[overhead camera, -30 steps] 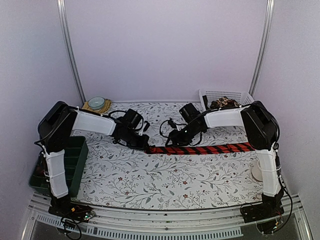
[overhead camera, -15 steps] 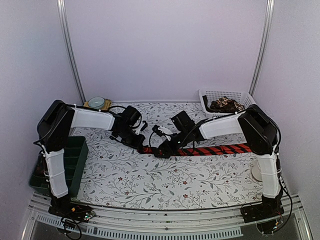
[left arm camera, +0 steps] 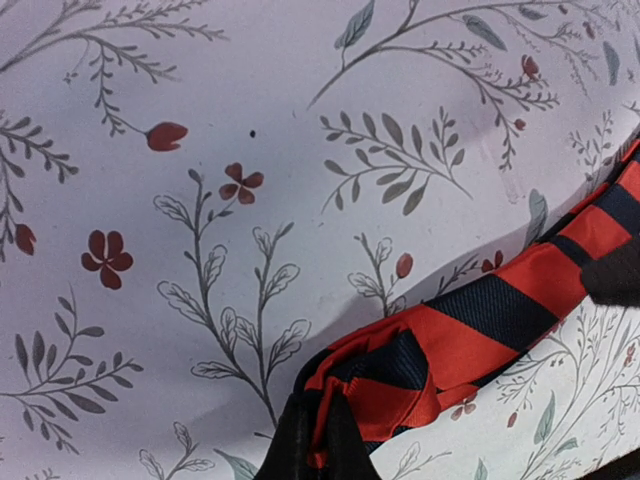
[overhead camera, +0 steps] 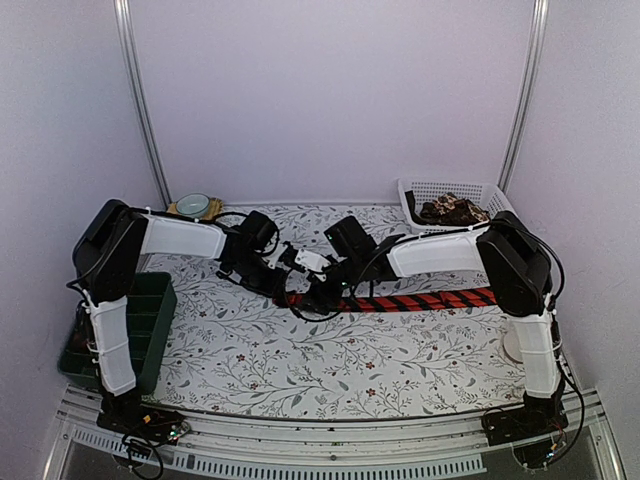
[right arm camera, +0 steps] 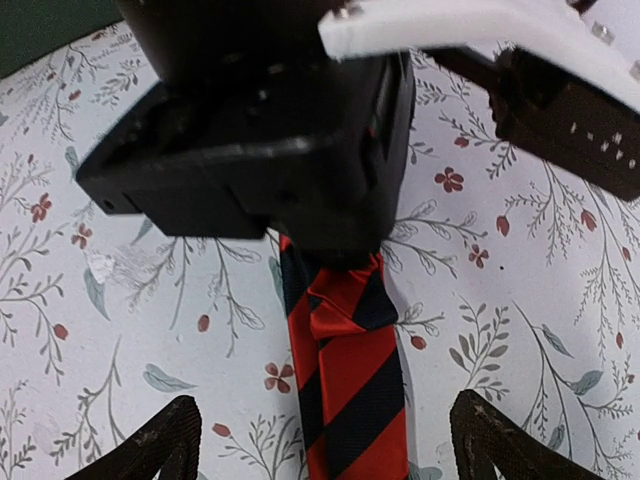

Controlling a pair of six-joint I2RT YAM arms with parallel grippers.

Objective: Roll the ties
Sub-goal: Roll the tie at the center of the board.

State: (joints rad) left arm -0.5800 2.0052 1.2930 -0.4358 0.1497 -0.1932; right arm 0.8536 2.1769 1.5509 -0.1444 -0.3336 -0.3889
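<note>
A red tie with black diagonal stripes (overhead camera: 420, 299) lies flat across the middle of the floral table. My left gripper (overhead camera: 283, 290) is shut on its left end, where the fabric is folded into a small bunch (left arm camera: 400, 370) between the black fingertips (left arm camera: 300, 450). My right gripper (overhead camera: 318, 294) hovers over the tie just right of the left one. Its jaws are open, one finger on each side of the strip (right arm camera: 350, 400), touching nothing. In the right wrist view the left gripper's body (right arm camera: 290, 150) fills the top and pinches the tie's end.
A white basket (overhead camera: 485, 190) at the back right holds brown-patterned ties (overhead camera: 450, 210). A green bin (overhead camera: 145, 320) sits at the left edge, a small bowl (overhead camera: 192, 205) at the back left, and a white disc (overhead camera: 514, 345) at the right edge.
My right gripper has slid left along the tie, up close to the left gripper, and its jaws have spread wider. The left gripper stays shut on the tie's end.
</note>
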